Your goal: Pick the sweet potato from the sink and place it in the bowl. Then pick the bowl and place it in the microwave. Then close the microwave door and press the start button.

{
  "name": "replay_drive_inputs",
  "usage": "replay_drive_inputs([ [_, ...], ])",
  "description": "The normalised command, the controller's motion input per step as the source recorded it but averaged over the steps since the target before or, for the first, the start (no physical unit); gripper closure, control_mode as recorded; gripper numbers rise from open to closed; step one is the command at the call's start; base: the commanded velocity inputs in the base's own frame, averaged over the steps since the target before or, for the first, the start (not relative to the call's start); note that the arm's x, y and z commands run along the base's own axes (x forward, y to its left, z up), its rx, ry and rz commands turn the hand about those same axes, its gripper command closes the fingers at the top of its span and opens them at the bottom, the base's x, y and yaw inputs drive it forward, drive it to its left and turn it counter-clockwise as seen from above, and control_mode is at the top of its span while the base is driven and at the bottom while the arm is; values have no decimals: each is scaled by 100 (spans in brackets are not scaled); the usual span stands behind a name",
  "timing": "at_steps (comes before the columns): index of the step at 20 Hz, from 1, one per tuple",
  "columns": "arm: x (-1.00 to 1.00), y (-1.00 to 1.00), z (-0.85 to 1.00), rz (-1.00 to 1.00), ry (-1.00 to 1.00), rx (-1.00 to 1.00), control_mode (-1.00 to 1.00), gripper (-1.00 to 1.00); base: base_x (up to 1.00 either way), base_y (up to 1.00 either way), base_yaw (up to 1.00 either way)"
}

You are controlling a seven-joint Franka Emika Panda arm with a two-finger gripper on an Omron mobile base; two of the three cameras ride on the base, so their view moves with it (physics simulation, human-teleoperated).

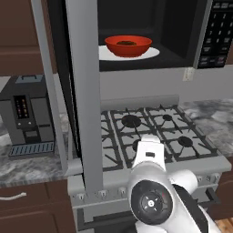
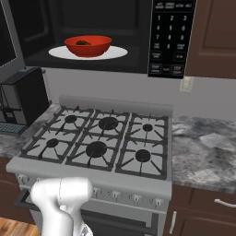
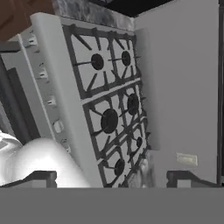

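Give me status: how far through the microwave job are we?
Done: the sweet potato lies in the bowl, and the bowl sits on the turntable plate inside the microwave. In hand: nothing; the gripper is open, empty, looking over the stove. Left: the microwave door stands wide open and needs closing, then the start button on the keypad needs pressing.

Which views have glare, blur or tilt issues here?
Left base view: soft overall, the open grey-framed microwave door blocks the middle; glossy red round bowl sits bright against the dark cavity. Right base view: sharper, even light, faint sheen on that bowl. Hand view: rolled sideways, grey gas stove runs slanted, edges blurry.
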Motion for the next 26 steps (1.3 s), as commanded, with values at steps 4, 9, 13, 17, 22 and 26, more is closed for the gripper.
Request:
replay_drive_inputs([
  [4, -91, 16, -52, 0, -37, -23, -100, -100, 0, 0, 0],
  [9, 19, 50, -59, 0, -18, -17, -100, -100, 0, 0, 0],
  [13, 56, 58, -93, 0, -4, -16, -100, -100, 0, 0, 0],
  [17, 21, 86, -46, 0, -12, -15, -100, -100, 0, 0, 0],
  [22, 8, 100, 3, -10, 0, -8, -100, -100, 0, 0, 0],
  [26, 6, 90, 45, -17, 1, -7, -100, -100, 0, 0, 0],
])
